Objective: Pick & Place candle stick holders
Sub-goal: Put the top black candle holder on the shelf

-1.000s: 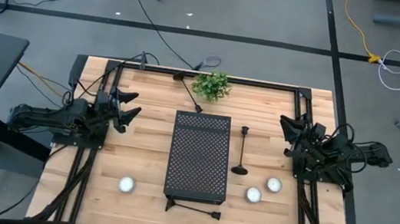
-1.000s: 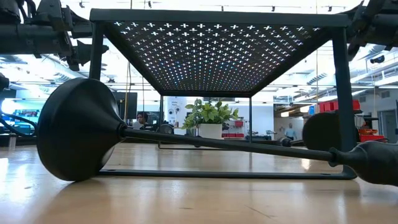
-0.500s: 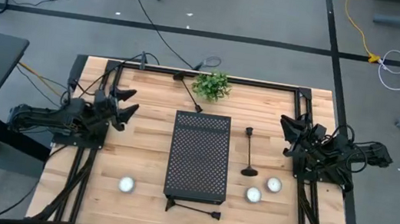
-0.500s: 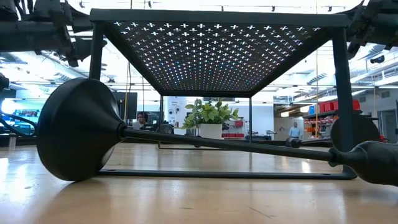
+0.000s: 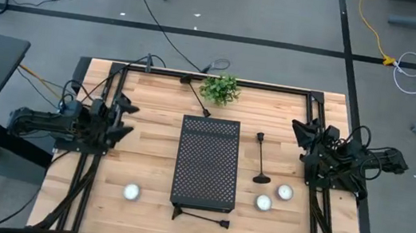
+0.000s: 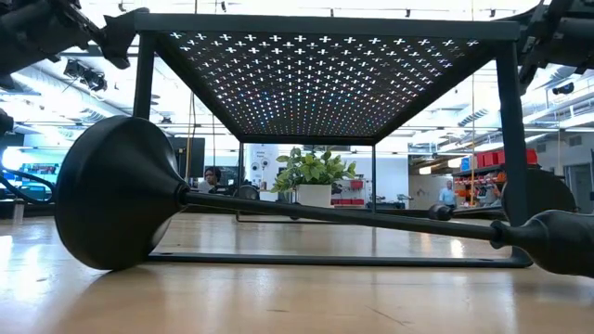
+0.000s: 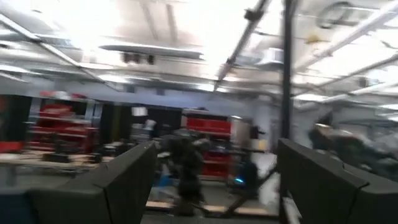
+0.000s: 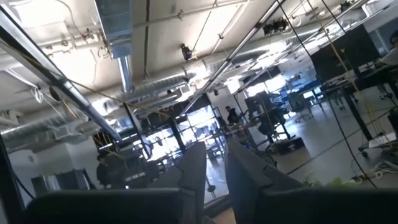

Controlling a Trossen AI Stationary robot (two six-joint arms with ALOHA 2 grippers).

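a pale wooden plank desk [image 5: 157,138] carries a large black perforated rectangular metal box [image 5: 207,162] at the middle of the high frame. three slender black metal candle stick holders lie flat on the wood. one holder [image 5: 261,157] lies just right of the box, its thin straight stem pointing up the frame and its round flared base toward the bottom. a second holder [image 5: 200,216] lies along the box's lower edge; in the low view its smooth flared base fills the left. a third holder [image 5: 195,94] lies slanted above the box, beside a small green leafy plant [image 5: 220,88]. three small white round candles [image 5: 263,203] sit lower down.

the left tool [image 5: 122,113] moves in the air at the left edge, its fingers [image 7: 127,180] apart and holding nothing. the right tool [image 5: 299,141] rests at the right edge, its fingers [image 8: 194,165] nearly together around nothing.
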